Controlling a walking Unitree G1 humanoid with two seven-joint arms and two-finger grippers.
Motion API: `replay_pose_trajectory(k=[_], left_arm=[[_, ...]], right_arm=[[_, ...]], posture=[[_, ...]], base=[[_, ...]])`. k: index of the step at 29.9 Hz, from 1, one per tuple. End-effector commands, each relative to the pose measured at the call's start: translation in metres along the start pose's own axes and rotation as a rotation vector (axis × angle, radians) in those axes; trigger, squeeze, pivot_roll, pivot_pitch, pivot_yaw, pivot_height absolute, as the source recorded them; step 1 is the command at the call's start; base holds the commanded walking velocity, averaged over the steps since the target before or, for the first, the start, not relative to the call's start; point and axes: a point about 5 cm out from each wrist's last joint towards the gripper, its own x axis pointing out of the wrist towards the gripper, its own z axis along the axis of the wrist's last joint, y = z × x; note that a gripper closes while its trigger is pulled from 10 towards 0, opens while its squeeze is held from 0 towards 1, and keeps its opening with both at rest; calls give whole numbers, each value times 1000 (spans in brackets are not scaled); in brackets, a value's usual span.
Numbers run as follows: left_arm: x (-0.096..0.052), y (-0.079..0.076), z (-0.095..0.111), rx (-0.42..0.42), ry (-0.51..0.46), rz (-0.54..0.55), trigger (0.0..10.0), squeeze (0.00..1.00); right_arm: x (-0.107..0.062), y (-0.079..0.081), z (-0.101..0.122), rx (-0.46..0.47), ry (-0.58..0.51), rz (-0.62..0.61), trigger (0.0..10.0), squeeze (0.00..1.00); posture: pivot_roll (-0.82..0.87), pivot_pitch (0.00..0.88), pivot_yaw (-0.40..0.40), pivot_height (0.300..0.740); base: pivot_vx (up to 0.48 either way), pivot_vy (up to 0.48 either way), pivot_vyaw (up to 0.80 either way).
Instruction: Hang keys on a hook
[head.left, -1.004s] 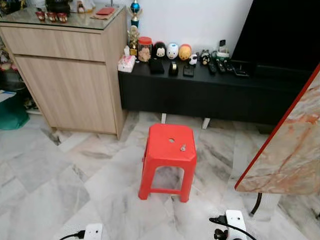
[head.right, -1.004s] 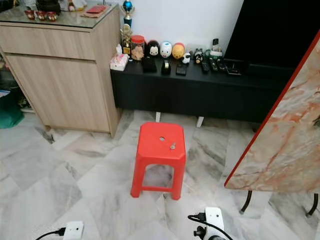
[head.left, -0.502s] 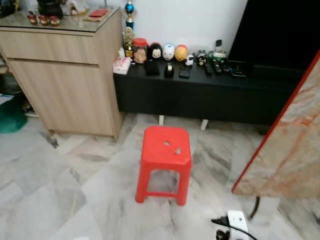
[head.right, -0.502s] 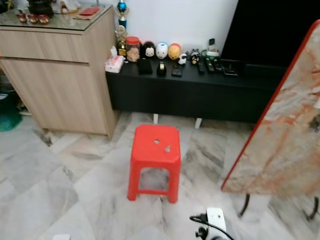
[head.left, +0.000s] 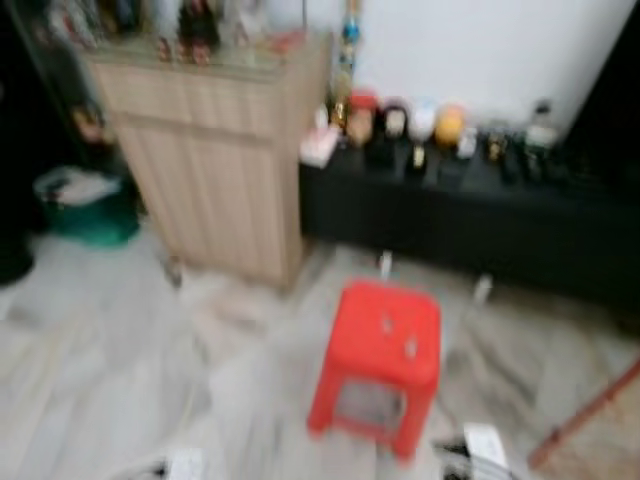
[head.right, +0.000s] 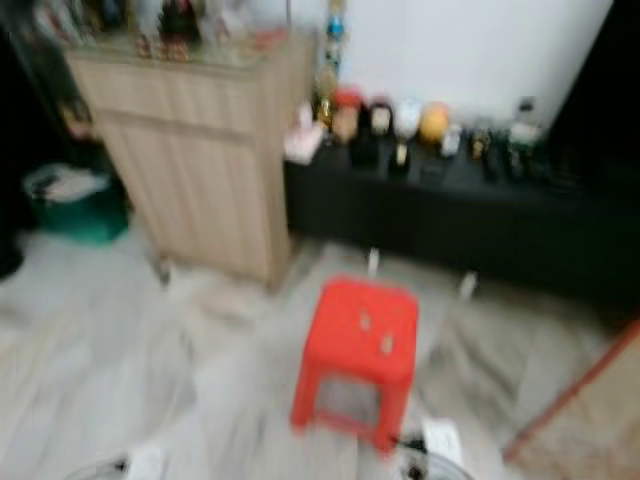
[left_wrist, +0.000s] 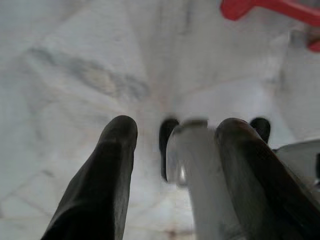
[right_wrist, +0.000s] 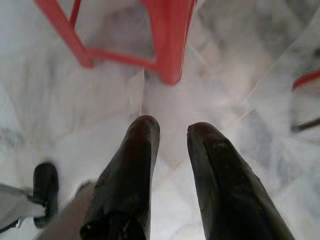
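The left gripper (left_wrist: 172, 145) has two long black fingers (left_wrist: 107, 170) — smooth, rounded at the tips, broadening toward the wrist. The right gripper (right_wrist: 172, 132) is alike — its black fingers (right_wrist: 135, 165) glossy and slightly scuffed, with a faint reddish sheen.

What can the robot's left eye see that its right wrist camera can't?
The left eye view takes in the top of the red stool with small blurry things on its seat, the wooden cabinet and the black shelf with toys along it. The right wrist view looks down along the right pincer, its two black fingers slightly apart and empty above the floor, close to the stool's legs. Both show the red stool and the marble floor.
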Motion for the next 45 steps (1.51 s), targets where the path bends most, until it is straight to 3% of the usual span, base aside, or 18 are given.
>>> replay_pose_trajectory(k=[1, 15, 19, 26, 30, 45], left_arm=[[-1, 7, -5, 7, 19, 31, 10000, 0], [0, -26, -6, 18, 28, 8, 10000, 0], [0, -18, -7, 21, 28, 17, 10000, 0], [0, -17, -7, 9, 23, 22, 10000, 0], [0, 1, -3, -6, 11, 39, 10000, 0], [0, 1, -3, -6, 11, 39, 10000, 0]], right_arm=[[2, 9, 9, 7, -29, 23, 10000, 0], [2, 7, 9, 21, -40, -8, 10000, 0], [2, 8, 10, 25, -61, 2, 10000, 0], [2, 8, 12, 38, -85, 17, 10000, 0], [1, 8, 11, 35, -85, 16, 10000, 0], [1, 8, 11, 35, -85, 16, 10000, 0]], posture=[[69, 0, -95, 740], [63, 0, -97, 740], [61, 0, -96, 740], [59, 0, -97, 740], [62, 0, -99, 740], [62, 0, -99, 740]], base=[[364, 0, 0], [306, 0, -125], [0, 0, 0], [0, 0, 0], [0, 0, 0], [0, 0, 0]])
